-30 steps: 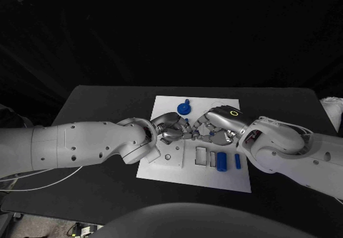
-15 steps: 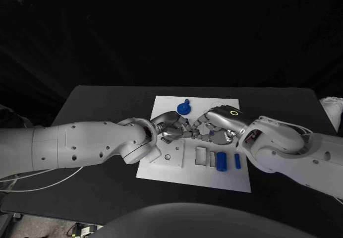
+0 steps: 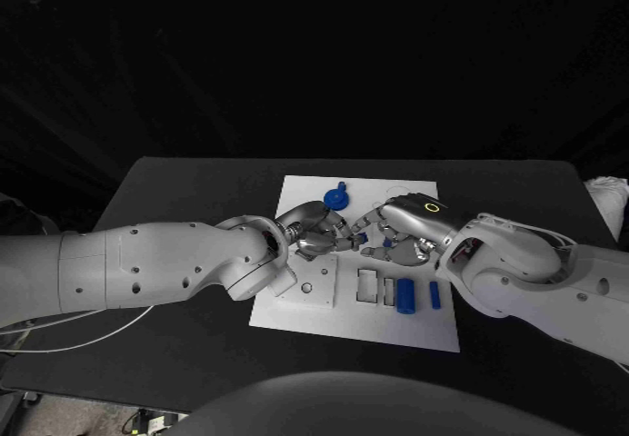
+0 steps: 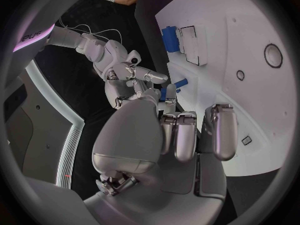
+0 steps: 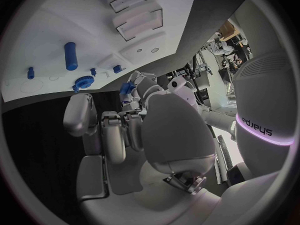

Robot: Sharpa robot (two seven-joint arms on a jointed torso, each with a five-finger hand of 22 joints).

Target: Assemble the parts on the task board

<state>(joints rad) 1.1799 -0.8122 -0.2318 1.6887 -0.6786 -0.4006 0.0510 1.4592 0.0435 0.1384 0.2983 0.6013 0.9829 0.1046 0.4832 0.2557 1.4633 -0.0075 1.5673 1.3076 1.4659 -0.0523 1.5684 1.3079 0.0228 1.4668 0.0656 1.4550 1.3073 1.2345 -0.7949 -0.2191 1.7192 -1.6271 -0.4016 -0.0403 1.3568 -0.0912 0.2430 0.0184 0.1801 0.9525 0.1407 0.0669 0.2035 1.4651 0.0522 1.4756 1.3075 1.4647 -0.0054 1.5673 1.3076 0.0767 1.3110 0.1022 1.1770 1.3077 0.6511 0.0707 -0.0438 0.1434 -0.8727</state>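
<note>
The white task board (image 3: 361, 318) lies in the middle of the table, and both hands meet over its centre. My left hand (image 3: 312, 234) pinches a small blue part (image 3: 356, 238) at its fingertips; another small blue part (image 4: 164, 92) sits just past the left hand (image 4: 181, 135). My right hand (image 3: 397, 238) faces it, fingers loosely curled and close to the part, holding nothing. Beyond the right hand (image 5: 125, 135) the small blue part (image 5: 128, 88) stays with the left fingers. A blue round part (image 3: 337, 197) stands at the board's far end.
A blue cylinder (image 3: 406, 296) and a thin blue piece (image 3: 435, 293) lie in slots at the board's near right, beside pale slots (image 3: 370, 285). Small blue pegs (image 5: 117, 68) stand in the board. Black table (image 3: 184, 200) surrounds the board.
The two hands' fingertips, touching a second ago, have drawn slightly apart. The right fingers have eased back and the small blue part now shows between the hands.
</note>
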